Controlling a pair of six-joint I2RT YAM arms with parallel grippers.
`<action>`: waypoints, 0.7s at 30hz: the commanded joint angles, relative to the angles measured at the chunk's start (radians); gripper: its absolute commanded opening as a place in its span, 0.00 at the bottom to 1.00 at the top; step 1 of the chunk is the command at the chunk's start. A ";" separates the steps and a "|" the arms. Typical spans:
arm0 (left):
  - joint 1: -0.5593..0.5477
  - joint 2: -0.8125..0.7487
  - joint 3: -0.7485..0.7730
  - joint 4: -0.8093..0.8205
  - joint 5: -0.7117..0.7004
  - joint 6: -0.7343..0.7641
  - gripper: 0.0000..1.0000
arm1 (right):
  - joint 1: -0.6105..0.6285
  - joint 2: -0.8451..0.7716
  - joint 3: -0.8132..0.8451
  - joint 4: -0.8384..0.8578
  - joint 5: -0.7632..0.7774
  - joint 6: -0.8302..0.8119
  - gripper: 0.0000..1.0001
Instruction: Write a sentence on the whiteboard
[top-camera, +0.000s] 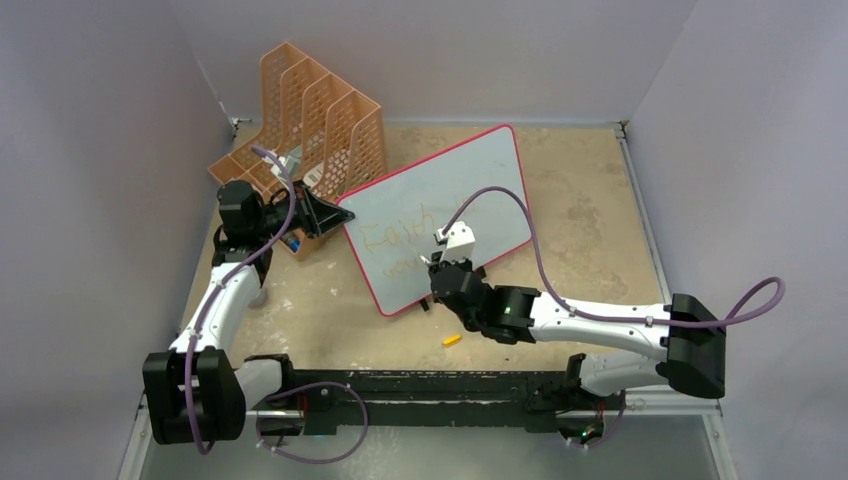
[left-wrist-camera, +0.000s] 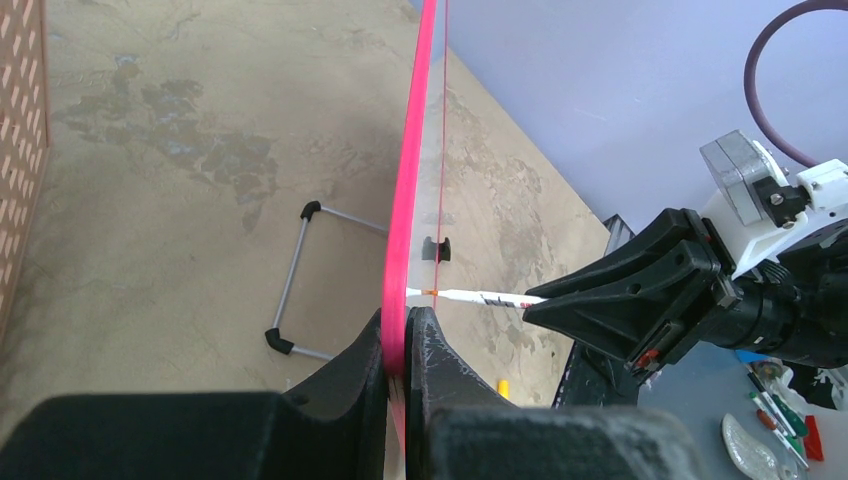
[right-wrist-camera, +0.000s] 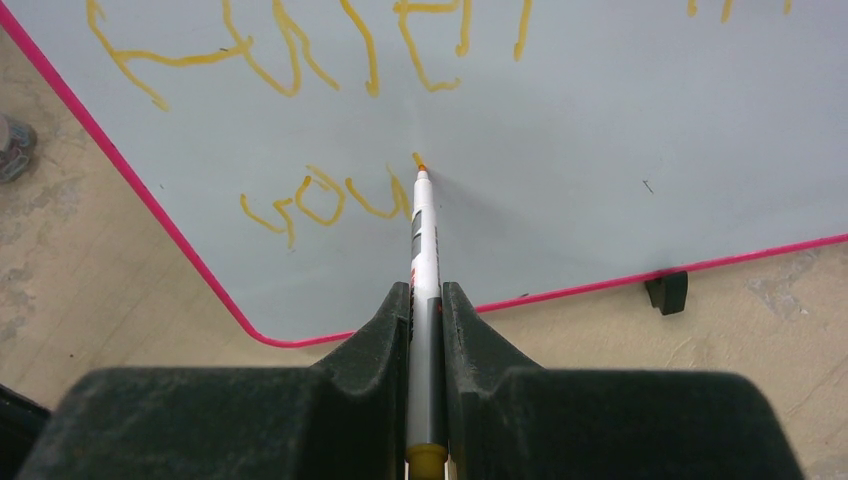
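The whiteboard (top-camera: 485, 185), pale with a pink-red frame, stands tilted in the middle of the table. My left gripper (top-camera: 335, 215) is shut on its left edge; the left wrist view shows the pink frame (left-wrist-camera: 410, 180) pinched between the jaws of that gripper (left-wrist-camera: 405, 325). My right gripper (right-wrist-camera: 427, 300) is shut on a white marker (right-wrist-camera: 424, 240), whose orange tip touches the board (right-wrist-camera: 600, 150). The sentence (right-wrist-camera: 290, 50) is in yellow-orange strokes, an upper line and under it a lower line reading "you" (right-wrist-camera: 320, 200). The tip rests just right of those letters.
An orange perforated file rack (top-camera: 310, 120) stands behind the left arm, close to the board's left end. A small yellow marker cap (top-camera: 452, 340) lies on the table near the right arm. The board's wire stand (left-wrist-camera: 290, 290) and a black foot (right-wrist-camera: 667, 291) rest on the tabletop.
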 joint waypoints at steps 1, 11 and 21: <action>0.008 -0.003 0.014 0.052 -0.031 0.073 0.00 | -0.012 -0.021 -0.008 -0.051 -0.014 0.041 0.00; 0.008 -0.003 0.015 0.051 -0.031 0.074 0.00 | -0.012 -0.026 -0.027 -0.080 -0.037 0.072 0.00; 0.008 -0.003 0.015 0.049 -0.031 0.074 0.00 | -0.011 -0.016 -0.006 -0.043 -0.028 0.037 0.00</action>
